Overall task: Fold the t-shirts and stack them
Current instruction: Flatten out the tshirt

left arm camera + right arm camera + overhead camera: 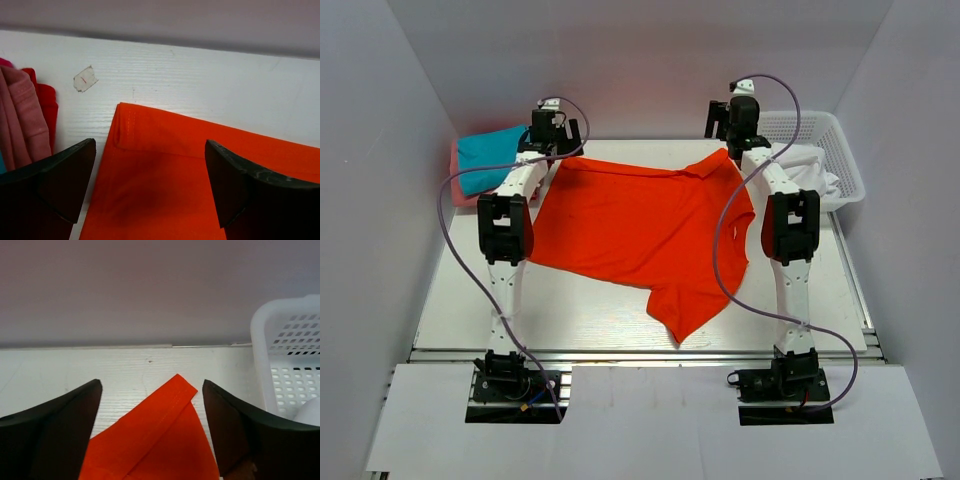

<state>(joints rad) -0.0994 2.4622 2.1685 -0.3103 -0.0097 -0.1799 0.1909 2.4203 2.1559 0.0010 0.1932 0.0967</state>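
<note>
White walls are closing in on three sides of a pale table (pixel 450 310), and the orange shirt (pixel 640 230) is lying spread across the middle of it, collar toward the right side and one sleeve trailing toward the near edge. Both arms are reaching out to the shirt's far corners. The left gripper (pixel 555 130) is hanging over the far-left corner, and in the left wrist view its jaws are standing wide apart (pixel 150 150) with the hemmed orange corner (pixel 200 175) showing between them, gripping nothing. Whether the fingers are touching the cloth, I cannot tell. Beside that corner a scrap of tape (pixel 85 79) is sitting on the table. Off to the far left the teal shirt (pixel 490 155) is resting on the pink shirt (pixel 463 190), just beside the orange one. The right gripper (pixel 735 115) is sitting over the far-right corner, also spread wide (pixel 151 387), a narrow orange tip (pixel 160 440) poking up between its fingers. The basket (pixel 840 150) is standing at the far right, white shirts (pixel 810 165) lying inside it.
</note>
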